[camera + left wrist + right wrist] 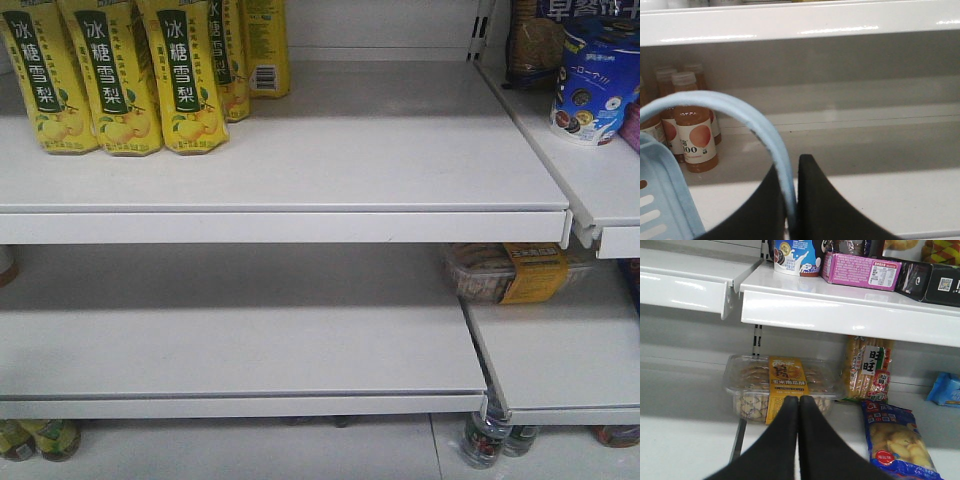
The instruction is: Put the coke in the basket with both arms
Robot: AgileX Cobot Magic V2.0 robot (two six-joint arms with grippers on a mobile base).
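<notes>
White shop shelves hold yellow cartons. The left gripper clamps the basket handle. The right gripper is closed, empty, before a biscuit tray.

"冰糖雪梨" on yellow cartons, "100" on juice bottle, "玉米南瓜酥" on pastry box

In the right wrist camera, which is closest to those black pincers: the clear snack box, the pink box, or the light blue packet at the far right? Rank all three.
From the right gripper:
1. Clear snack box, directly ahead, same shelf.
2. Light blue packet, far right, same shelf.
3. Pink box, shelf above.
</notes>
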